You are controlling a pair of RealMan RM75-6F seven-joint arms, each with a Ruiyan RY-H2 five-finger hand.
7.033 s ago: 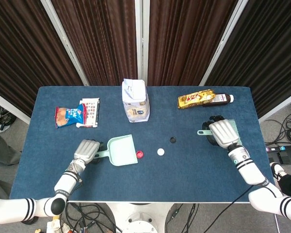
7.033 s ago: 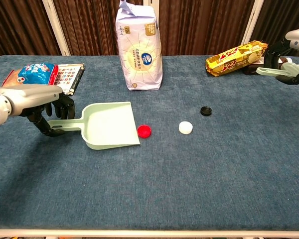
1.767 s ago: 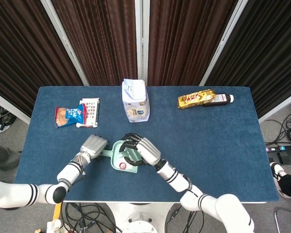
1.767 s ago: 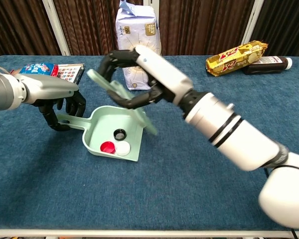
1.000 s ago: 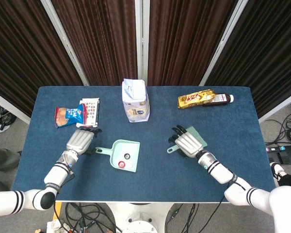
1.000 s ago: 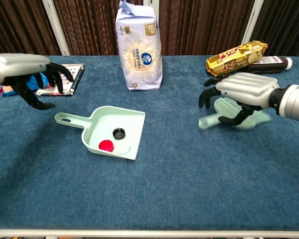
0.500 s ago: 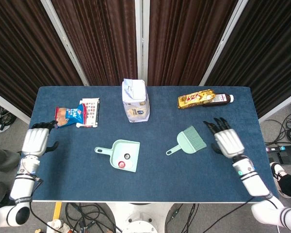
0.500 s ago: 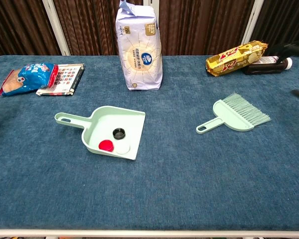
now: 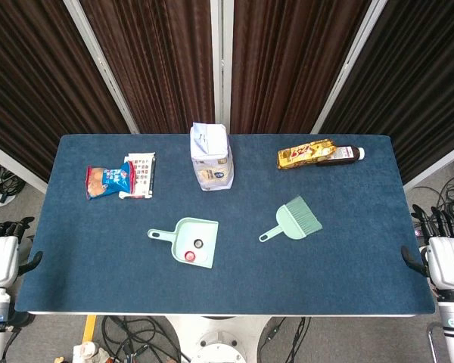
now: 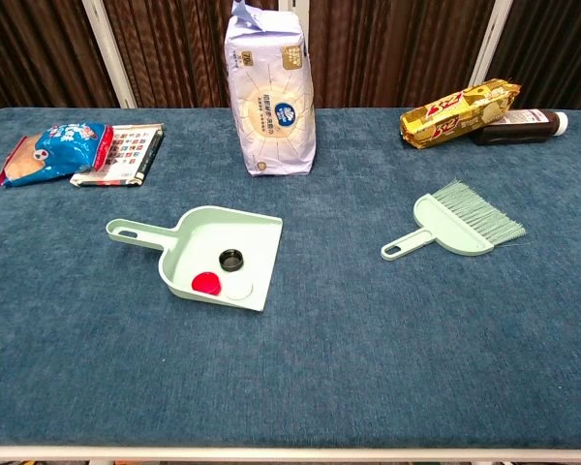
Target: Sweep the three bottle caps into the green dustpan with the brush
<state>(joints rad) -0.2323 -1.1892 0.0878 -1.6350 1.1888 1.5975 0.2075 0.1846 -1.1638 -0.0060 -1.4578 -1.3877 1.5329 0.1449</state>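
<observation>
1. The task is judged complete: all three caps are seen inside the pale green plastic dustpan [image 10: 220,255], which lies flat near the middle of the table. The round black cap [image 10: 232,260], the glossy red cap [image 10: 206,283] and the white cap [image 10: 238,288] are gathered close together toward the pan's open lip; no cap is seen on the cloth outside it.

2. The dustpan is a shallow, smooth-walled scoop with a slim handle ending in a hanging hole, pointing away from the brush.

3. The mint-green plastic hand brush [image 10: 453,225] has been set down flat, well apart from the dustpan on its open-mouth side; a short looped handle and a fan of fine pale bristles can be made out. Nothing is left to sweep, as far as can be judged.

4. The dustpan rests on a dark blue, napped cloth table top [image 10: 368,349], which looks soft and matte.

5. Behind the dustpan stands an upright white paper bag [image 10: 271,92]; further off, a crinkly blue snack packet [image 10: 50,150] lies beyond the handle side, and a yellow foil wrapper [image 10: 457,111] beside a dark bottle [image 10: 519,125] lies beyond the brush.

6. The left hand [image 9: 0,257] and right hand [image 9: 446,261] are seen only from the head camera, off the table edges far from the dustpan, empty, fingers spread.
</observation>
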